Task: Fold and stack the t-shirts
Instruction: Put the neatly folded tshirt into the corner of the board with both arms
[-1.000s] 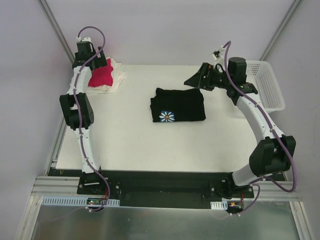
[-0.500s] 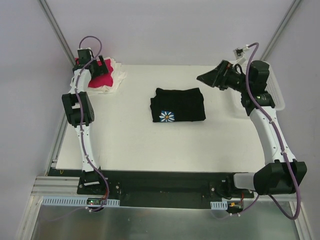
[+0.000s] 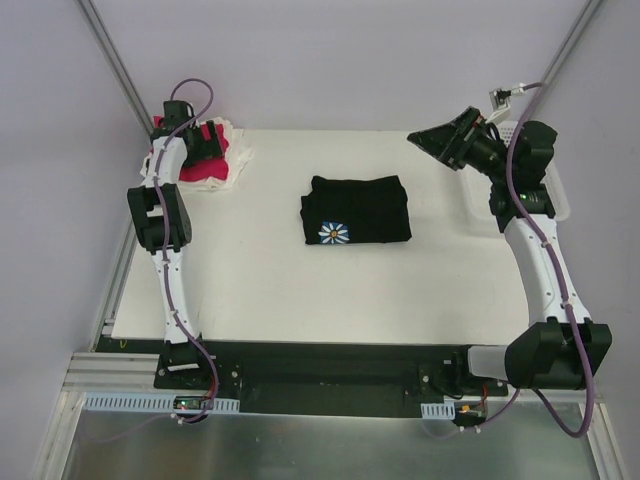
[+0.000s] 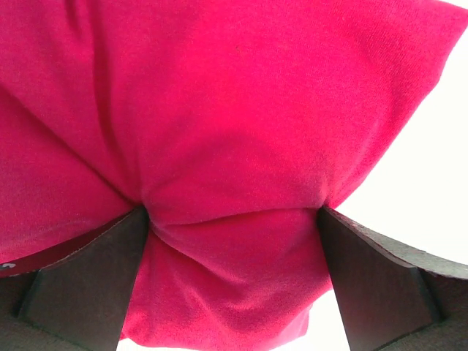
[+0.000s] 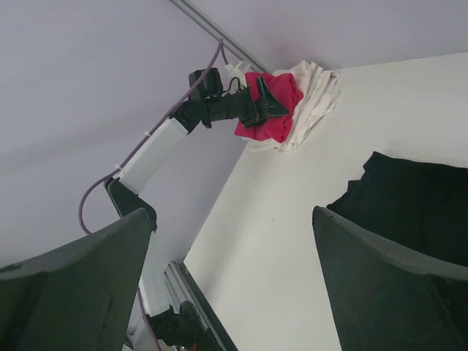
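- We see the black t-shirt (image 3: 355, 209) lying folded in the middle of the table (image 3: 300, 290).
- The pink t-shirt (image 4: 234, 110) tops the white t-shirts (image 3: 238, 157) in the far left corner.
- Our left gripper (image 4: 232, 213), spread wide, presses into the pink cloth.
- Our right gripper (image 3: 440, 138) hangs released and empty above the far right.
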`<move>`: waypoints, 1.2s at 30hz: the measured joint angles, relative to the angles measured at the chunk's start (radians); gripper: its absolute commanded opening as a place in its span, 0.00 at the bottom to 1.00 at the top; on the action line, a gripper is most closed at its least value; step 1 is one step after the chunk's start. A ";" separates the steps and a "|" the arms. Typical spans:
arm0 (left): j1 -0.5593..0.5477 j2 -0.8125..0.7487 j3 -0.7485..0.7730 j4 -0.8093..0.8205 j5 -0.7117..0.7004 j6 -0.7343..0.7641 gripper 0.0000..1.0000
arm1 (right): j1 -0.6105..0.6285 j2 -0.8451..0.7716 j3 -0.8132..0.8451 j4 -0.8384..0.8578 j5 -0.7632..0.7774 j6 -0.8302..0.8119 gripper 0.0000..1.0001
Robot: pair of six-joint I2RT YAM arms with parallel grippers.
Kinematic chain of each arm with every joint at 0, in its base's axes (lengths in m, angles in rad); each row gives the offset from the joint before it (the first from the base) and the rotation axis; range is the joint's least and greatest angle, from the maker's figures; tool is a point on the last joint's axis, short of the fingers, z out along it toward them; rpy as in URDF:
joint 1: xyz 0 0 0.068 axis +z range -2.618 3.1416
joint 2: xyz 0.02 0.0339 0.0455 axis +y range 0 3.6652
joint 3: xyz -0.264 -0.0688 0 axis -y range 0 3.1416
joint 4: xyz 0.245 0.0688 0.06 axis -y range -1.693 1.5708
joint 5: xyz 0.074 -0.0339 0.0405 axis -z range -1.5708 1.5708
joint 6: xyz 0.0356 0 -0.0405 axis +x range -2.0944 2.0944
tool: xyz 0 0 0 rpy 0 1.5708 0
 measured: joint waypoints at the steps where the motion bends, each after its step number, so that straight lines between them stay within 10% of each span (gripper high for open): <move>1: -0.007 0.000 0.000 -0.012 -0.006 0.008 0.99 | -0.001 0.000 -0.003 0.013 -0.002 0.012 0.94; 36: -0.300 -0.107 -0.145 -0.222 -0.117 0.152 0.99 | -0.095 -0.023 -0.036 0.237 -0.048 0.231 0.94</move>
